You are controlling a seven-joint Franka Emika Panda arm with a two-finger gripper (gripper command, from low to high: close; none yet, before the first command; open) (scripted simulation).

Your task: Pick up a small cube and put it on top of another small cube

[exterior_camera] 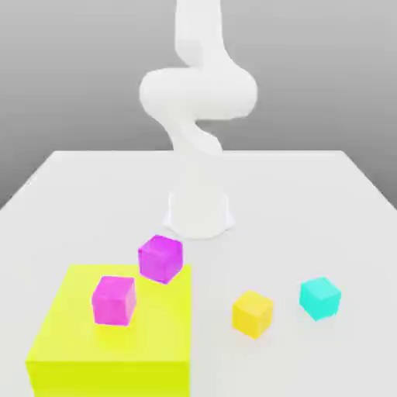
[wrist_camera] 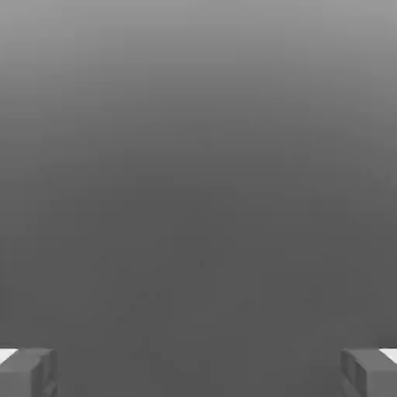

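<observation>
Yellow cube (exterior_camera: 252,313) looks light, rigid, maybe slick; we'd pinch opposite flat sides, mid-height. It sits just beside the cyan cube (exterior_camera: 319,298). Tool (wrist_camera: 198,372) spread wide, holding nothing.

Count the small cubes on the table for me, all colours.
4. One magenta cube sits on the large yellow-green block; a second magenta cube is at that block's far edge. The yellow cube and cyan cube sit apart on the table. None seems hidden.

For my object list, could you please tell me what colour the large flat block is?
The large flat block is yellow-green, shown best in the exterior view.
</observation>
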